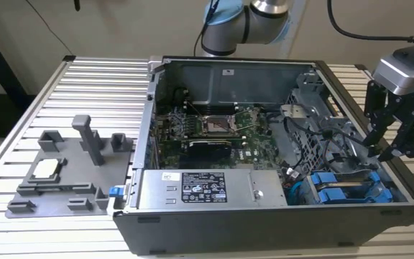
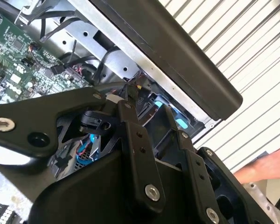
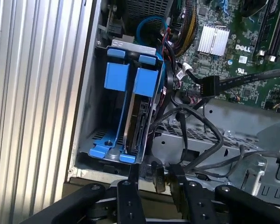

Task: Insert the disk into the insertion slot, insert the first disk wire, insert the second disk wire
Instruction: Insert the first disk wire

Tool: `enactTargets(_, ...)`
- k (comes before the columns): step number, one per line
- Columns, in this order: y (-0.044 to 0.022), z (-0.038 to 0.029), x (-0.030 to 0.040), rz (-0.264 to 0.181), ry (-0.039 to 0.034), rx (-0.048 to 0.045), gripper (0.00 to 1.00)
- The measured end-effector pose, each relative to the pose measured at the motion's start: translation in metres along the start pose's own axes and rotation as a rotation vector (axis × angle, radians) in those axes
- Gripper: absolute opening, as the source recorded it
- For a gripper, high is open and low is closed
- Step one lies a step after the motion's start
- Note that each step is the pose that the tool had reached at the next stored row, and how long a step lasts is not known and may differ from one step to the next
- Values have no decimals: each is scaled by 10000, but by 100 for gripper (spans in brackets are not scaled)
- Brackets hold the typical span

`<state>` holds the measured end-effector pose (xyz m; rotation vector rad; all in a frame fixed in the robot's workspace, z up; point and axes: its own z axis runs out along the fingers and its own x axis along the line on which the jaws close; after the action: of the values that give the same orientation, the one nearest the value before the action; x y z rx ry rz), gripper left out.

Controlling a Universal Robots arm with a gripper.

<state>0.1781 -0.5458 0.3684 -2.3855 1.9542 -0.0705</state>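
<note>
Though seemingly empty, jaws apart above the computer case (image 1: 264, 226) on a slatted metal table (image 1: 99, 86), pale wall (image 1: 121, 27) behind.

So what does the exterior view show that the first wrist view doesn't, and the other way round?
Exterior view: the whole open computer case, the silver power-supply box and a grey fixture tray on the slatted table. First wrist view: the disk edge-on, black cables beside it. Both: the blue carrier and the claw.
</note>
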Motion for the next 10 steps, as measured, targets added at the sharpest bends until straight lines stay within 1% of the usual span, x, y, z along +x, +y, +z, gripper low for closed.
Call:
enactTargets(2,-8,0,1,-25,-1,0,38)
enactTargets(3,-12,0,2,-36,-2,-1,31)
enactTargets(9,-25,2,5,-82,-7,-7,31)
enactTargets(10,-25,2,5,-83,-8,-7,29)
